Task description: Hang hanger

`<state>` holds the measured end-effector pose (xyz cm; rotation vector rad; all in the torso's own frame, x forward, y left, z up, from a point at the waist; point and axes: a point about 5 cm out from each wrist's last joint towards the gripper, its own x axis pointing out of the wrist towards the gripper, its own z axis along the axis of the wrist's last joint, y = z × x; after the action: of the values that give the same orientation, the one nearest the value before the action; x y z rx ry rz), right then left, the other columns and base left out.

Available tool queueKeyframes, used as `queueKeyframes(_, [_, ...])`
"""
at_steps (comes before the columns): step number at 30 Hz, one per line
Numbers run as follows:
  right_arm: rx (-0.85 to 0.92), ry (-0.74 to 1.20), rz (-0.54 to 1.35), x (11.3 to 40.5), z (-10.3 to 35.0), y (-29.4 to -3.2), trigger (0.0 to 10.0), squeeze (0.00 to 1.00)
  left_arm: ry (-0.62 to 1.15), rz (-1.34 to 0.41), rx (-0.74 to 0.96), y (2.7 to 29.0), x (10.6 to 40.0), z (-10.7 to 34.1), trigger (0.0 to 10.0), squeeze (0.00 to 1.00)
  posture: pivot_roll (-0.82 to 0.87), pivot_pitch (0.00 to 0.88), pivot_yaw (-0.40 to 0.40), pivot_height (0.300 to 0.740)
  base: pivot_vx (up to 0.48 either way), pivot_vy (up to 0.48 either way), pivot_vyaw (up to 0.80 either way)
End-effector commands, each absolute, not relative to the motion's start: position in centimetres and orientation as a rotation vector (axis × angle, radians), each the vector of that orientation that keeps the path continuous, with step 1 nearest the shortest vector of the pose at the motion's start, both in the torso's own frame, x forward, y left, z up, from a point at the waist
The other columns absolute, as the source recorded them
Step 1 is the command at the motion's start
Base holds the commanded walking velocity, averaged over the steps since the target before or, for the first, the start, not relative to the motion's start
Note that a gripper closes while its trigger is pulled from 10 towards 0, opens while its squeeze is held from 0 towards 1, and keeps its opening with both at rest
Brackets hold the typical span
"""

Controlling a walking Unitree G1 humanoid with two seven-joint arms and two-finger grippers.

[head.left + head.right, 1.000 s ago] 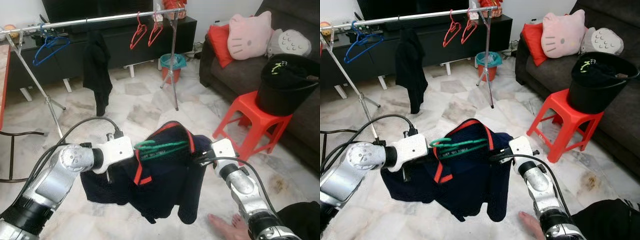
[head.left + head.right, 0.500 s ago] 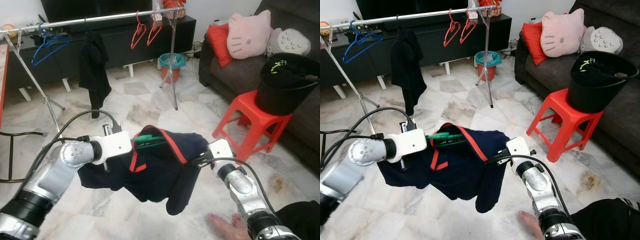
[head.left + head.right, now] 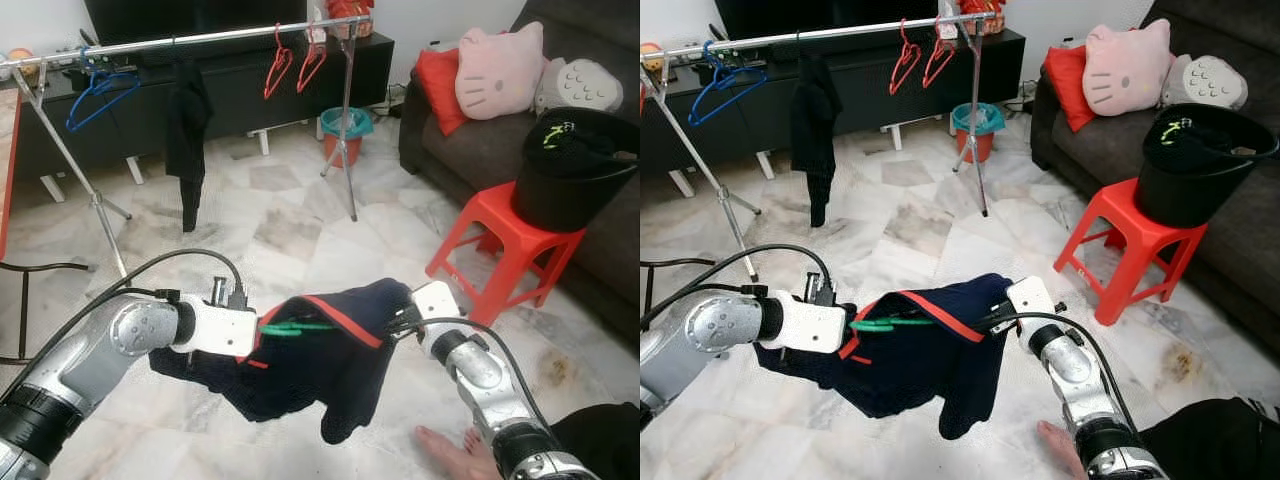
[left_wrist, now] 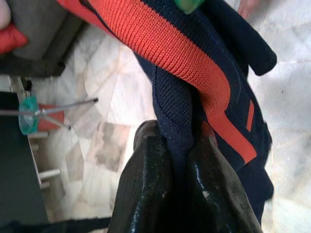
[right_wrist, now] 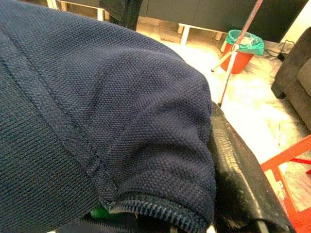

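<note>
Navy knit shirt (image 3: 320, 365): red-trimmed, we see it slung low between both claws above the marble floor (image 3: 290, 225), one sleeve dangling down.
Green hanger (image 3: 295, 326): inside the shirt's neck opening, poking out just beside the left claw's tip, in mid-air and well short of the rail.
Left claw (image 4: 176, 160): we see its two black fingers (image 4: 146, 184) pressed together on a fold of navy fabric next to the red stripe; it holds the shirt's left side.
Right claw (image 3: 398, 322): at the shirt's right edge, buried under cloth; one black finger (image 5: 238, 184) shows beside the fabric; we cannot tell if it is pinching or spread.
Clothes rail (image 3: 200, 40): far ahead, carrying a blue hanger (image 3: 100, 90), a black garment (image 3: 188, 120) and two red hangers (image 3: 295, 62).
Red stool (image 3: 500, 245): to the right, black bucket (image 3: 575, 165) on top.
Person's foot (image 3: 455, 445): on the floor near the right arm.
</note>
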<state>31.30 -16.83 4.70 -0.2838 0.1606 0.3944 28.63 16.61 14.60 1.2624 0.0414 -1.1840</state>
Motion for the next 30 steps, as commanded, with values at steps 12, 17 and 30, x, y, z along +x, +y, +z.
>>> queueKeyframes(12, [-0.262,0.22,0.399,30.8,3.8,-17.3,0.0,0.0,-0.13,-1.32,1.073,16.0,27.1,17.5,10.0,0.0,-0.11,0.0,-0.022,0.74,0.0,0.0,0.0])
queueKeyframes(17, [-0.216,0.215,0.396,30.9,4.0,-17.3,0.0,0.0,-0.131,-1.341,1.223,16.1,27.1,17.6,10.0,0.0,-0.1,0.0,-0.025,0.74,0.0,0.0,0.0])
queueKeyframes(30, [-0.187,0.213,0.492,30.6,4.0,-16.5,0.0,0.0,-0.106,-1.253,1.427,17.6,28.5,16.2,10.0,0.0,-0.1,0.0,-0.024,0.74,0.0,0.0,0.0])
